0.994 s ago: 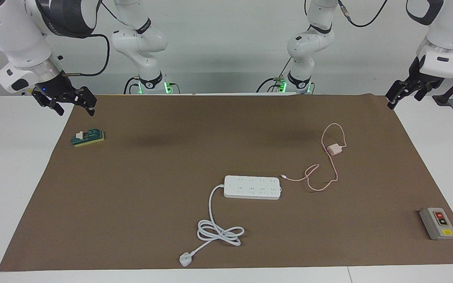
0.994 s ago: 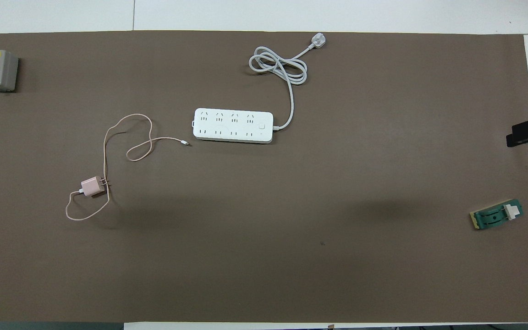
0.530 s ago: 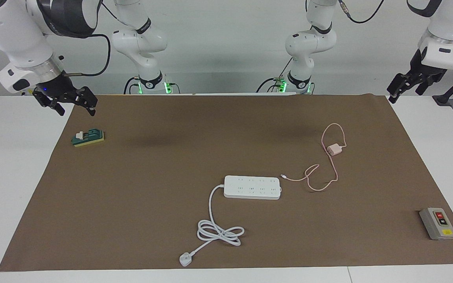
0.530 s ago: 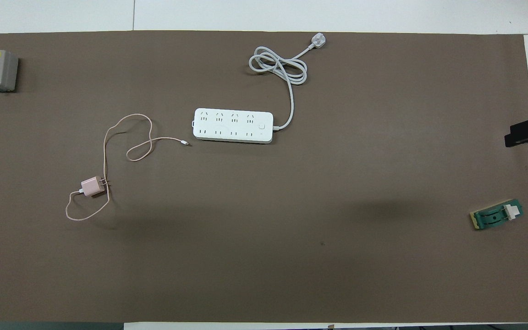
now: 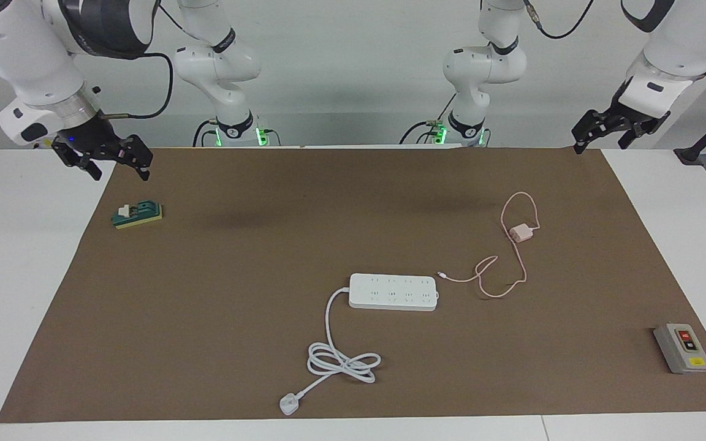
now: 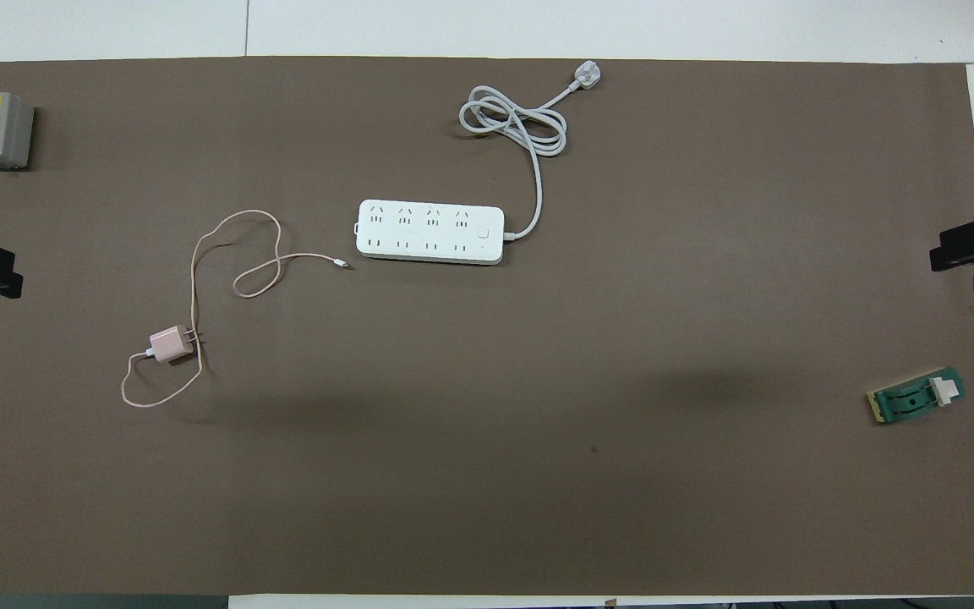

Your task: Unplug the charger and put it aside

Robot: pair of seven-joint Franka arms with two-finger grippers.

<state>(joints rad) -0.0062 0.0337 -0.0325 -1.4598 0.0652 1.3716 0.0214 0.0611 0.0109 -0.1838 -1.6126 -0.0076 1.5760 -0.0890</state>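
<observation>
Charger lies on the brown mat, toward the left arm's end of the table, nearer to the robots than the power strip and well apart from it. Prongs are bare; every socket on the strip shows empty, so the charger is not plugged in at this moment. Its pink cable loops around the adapter and trails to a free tip just beside the strip's end. Left gripper hangs in the air over the mat's edge at its own end, fingers spread and holding nothing. Right gripper hangs over the mat's edge at the other end, above a small green block, fingers also apart and empty; that arm waits. Grey button box sits at the mat's corner farthest from the robots. Judgement: the left arm is the natural one for the charger. For a clean pick, come down over the cube body, jaws across its flat sides, clear of prongs and cable root. Lift slowly so the trailing cable does not snag the strip.
</observation>
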